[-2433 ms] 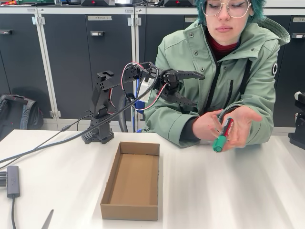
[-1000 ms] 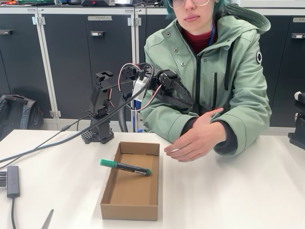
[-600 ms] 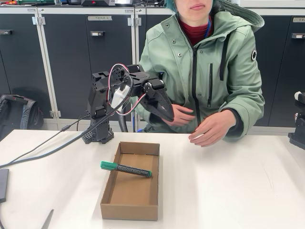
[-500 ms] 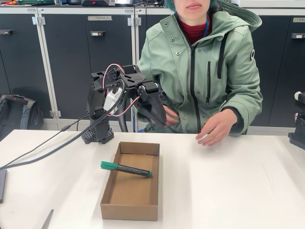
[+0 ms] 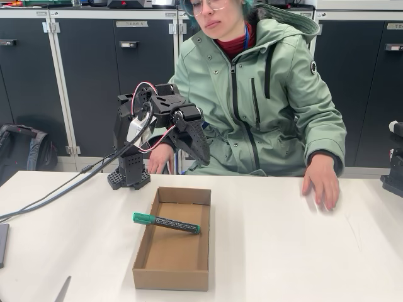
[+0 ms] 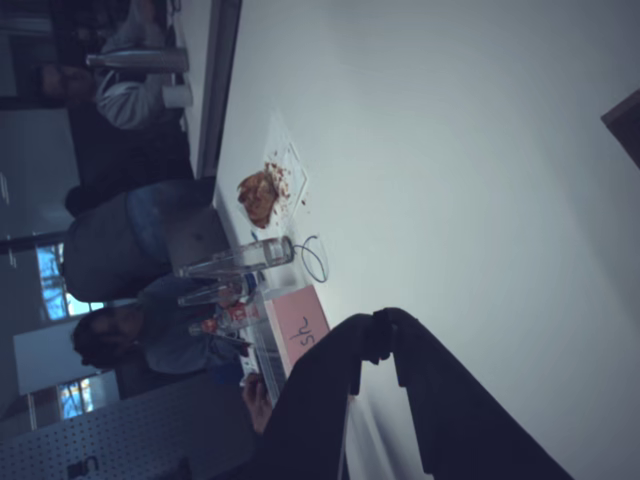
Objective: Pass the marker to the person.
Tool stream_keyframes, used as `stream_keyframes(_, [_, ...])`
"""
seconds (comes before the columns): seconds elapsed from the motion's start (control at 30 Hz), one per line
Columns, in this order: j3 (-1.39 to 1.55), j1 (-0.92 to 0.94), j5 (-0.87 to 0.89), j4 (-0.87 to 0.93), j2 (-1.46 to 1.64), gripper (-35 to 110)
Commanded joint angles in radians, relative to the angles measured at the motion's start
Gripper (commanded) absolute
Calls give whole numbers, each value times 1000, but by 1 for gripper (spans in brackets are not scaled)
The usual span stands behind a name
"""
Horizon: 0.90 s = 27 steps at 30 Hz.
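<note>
In the fixed view, the gripper [image 5: 200, 154] is hanging above the bench [image 5: 283, 251], just behind a cardboard box [image 5: 173, 277]. The marker [image 5: 166, 222] is lying below the gripper, across the box's left wall. The person [image 5: 264, 100] is sitting behind the gripper, one hand [image 5: 322, 183] resting on the bench far to its right.

The open box [image 5: 174, 239] is matt brown cardboard on a smooth, faintly glossy white table [image 5: 296, 245]. The marker [image 5: 166, 222] looks like smooth plastic, the gripper [image 5: 200, 154] matt black plastic. The person [image 5: 258, 94] wears a soft matt cloth jacket with metal snaps.
</note>
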Motion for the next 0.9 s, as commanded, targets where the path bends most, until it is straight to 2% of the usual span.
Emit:
stream_keyframes(0.0, [-15,-8,-8,-29,78,-5])
stream_keyframes(0.87, [-20,3,-14,-74,74,-5])
